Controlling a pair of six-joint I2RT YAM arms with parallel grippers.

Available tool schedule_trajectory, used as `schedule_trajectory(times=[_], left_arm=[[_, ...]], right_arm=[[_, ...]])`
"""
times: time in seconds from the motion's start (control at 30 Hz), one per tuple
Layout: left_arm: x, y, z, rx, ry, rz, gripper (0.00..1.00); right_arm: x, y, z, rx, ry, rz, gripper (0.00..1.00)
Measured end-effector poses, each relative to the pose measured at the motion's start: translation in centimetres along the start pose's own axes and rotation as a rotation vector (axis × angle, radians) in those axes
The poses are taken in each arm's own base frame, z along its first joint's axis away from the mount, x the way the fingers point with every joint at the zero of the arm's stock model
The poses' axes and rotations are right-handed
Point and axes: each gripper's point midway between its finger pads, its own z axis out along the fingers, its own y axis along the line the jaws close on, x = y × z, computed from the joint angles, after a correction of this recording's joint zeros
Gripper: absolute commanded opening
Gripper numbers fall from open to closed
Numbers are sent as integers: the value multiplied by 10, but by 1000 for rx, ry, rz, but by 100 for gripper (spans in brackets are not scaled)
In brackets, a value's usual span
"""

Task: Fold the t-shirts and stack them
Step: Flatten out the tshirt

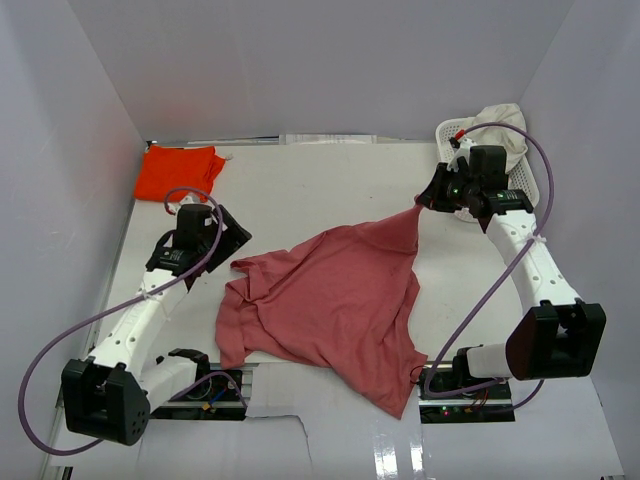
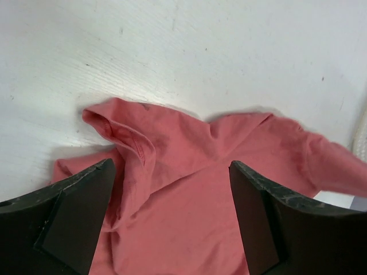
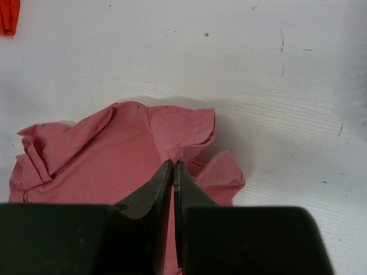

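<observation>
Table (image 1: 300, 190): white top, grey walls on three sides, both arms bolted at the near edge.

Rose shirt (image 1: 330, 300) is the biggest item. It lies rumpled and unfolded at mid-table, running from centre-left down to the near edge by the R arm's base. One corner is pulled up to a peak toward the far right, and the cloth is taut along that line. In the L wrist view the rose shirt (image 2: 189, 172) shows a rolled hem or sleeve edge on the left, flat on the table. In the R wrist view the rose shirt (image 3: 103, 154) bunches below the fingers.

Basket (image 1: 535, 185): white lattice, far-right corner, just behind the R wrist.

Orange shirt (image 1: 178, 172): folded flat at far left, well apart from the rose one. I see a sliver of it top-left in the R wrist view (image 3: 7, 17).

Cream shirt (image 1: 500, 125): heaped in the basket, spilling over the rim.

L gripper (image 1: 232, 245): jaws wide apart, nothing between them but air, poised at the rose shirt's left edge (image 2: 172, 172). It doesn't touch the cloth.

R gripper (image 1: 420, 205): jaws pressed together, pinching the rose shirt's raised corner (image 3: 173, 163). A small tuft shows at the tips.
</observation>
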Motion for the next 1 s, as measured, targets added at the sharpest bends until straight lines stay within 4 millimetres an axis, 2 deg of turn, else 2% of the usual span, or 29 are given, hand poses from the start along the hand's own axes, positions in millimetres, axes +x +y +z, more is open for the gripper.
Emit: schedule_trajectory(times=[0.13,0.17,0.5,0.7,0.83,1.0], left_arm=[[-7,9,-1,-105,-4,-123,94],[-6,13,1,-134,7,-149,98],[-5,55,20,-328,71,-469,98],[-6,50,26,-314,99,-602,95],[8,49,43,-328,183,-663,90],[24,53,56,-370,262,-726,90]], right_arm=[[1,3,-3,-10,3,0,8],[1,3,-3,-11,2,0,8],[-1,7,-6,-24,-5,-4,8],[0,9,-7,-36,-4,-5,8],[5,7,-6,-36,8,0,8],[5,8,-6,-36,7,-1,8]])
